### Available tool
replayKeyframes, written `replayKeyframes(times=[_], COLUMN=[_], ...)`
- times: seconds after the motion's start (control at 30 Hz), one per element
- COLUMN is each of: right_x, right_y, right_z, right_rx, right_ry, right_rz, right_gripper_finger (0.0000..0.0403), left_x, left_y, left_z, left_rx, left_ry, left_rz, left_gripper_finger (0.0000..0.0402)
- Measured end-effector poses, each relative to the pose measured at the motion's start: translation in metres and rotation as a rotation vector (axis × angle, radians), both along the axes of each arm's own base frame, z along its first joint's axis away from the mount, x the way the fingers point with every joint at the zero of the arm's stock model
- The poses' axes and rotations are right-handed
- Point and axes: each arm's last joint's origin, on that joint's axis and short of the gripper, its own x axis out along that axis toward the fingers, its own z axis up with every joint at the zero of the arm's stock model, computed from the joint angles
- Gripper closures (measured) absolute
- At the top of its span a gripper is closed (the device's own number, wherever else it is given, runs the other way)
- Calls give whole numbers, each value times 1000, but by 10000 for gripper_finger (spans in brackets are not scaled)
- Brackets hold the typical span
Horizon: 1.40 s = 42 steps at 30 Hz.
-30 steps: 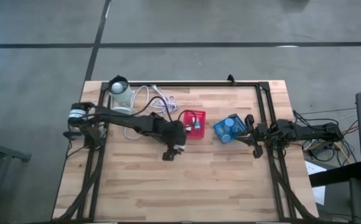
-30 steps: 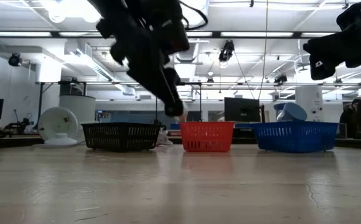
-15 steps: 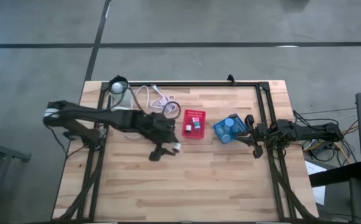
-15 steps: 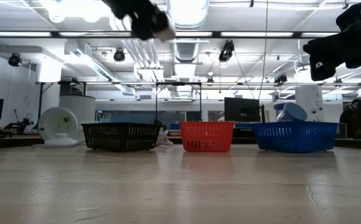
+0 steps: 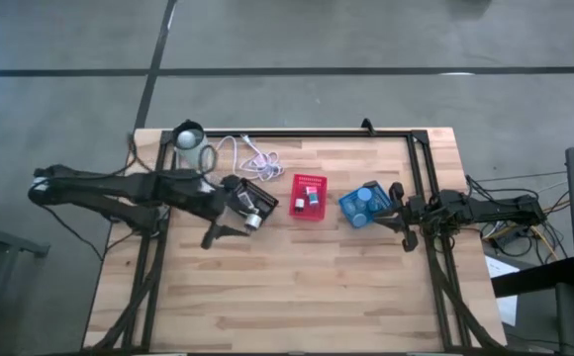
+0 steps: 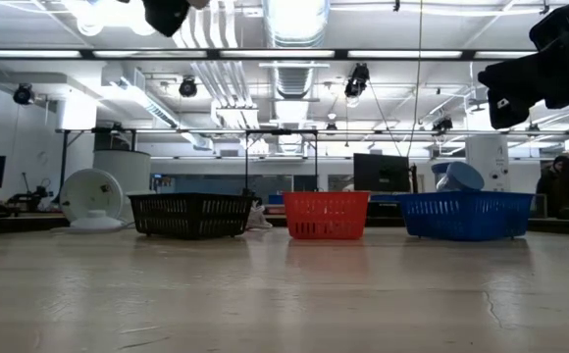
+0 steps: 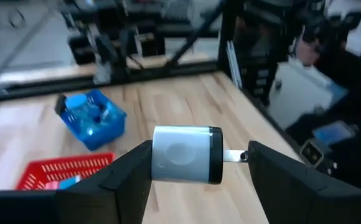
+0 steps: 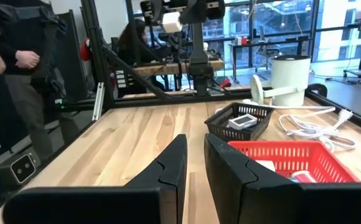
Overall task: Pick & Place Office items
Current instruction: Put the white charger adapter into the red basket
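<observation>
Pale and black, a small roll-shaped office item [image 7: 185, 154] sat pinched between the left gripper [image 7: 193, 163] fingers, raised above the tabletop [image 5: 297, 277] near the black bin [image 5: 252, 203]. It looked light, rigid and smooth, so gripping its flat ends seemed safest. The right gripper [image 8: 195, 163] waited nearly closed, empty, beside the blue bin [image 5: 364, 205].

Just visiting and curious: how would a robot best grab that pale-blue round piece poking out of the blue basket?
Probably by its raised edge, coming from above: the pale-blue round piece leans tilted, sticking up over the mesh wall of the blue basket, which blocks a sideways approach. The right gripper waits nearest.
</observation>
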Motion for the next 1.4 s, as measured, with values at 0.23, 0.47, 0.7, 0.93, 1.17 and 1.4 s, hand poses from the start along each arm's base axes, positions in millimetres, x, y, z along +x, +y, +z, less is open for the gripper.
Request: replayKeyframes(times=[0.23, 0.47, 0.7, 0.93, 1.17, 1.4], right_x=[0, 0, 0, 0, 0, 0], right_y=[0, 0, 0, 0, 0, 0], right_z=[0, 0, 0, 0, 0, 0], right_rx=[0, 0, 0, 0, 5, 5], right_ry=[-1, -2, -3, -3, -3, -3], right_rz=[0, 0, -1, -1, -1, 0], right_gripper_finger=[349, 349, 349, 349, 349, 349], left_x=[-35, -57, -69, -77, -83, -84], left_y=[5, 9, 10, 11, 11, 11], left_z=[-24, -56, -75, -81, -86, -88], left_rx=[-24, -58, -72, -76, -80, -79], left_ry=[-130, -169, -200, -239, -258, -255], left_rz=[89, 197, 201, 213, 212, 212], left_gripper_finger=[154, 154, 154, 154, 154, 154])
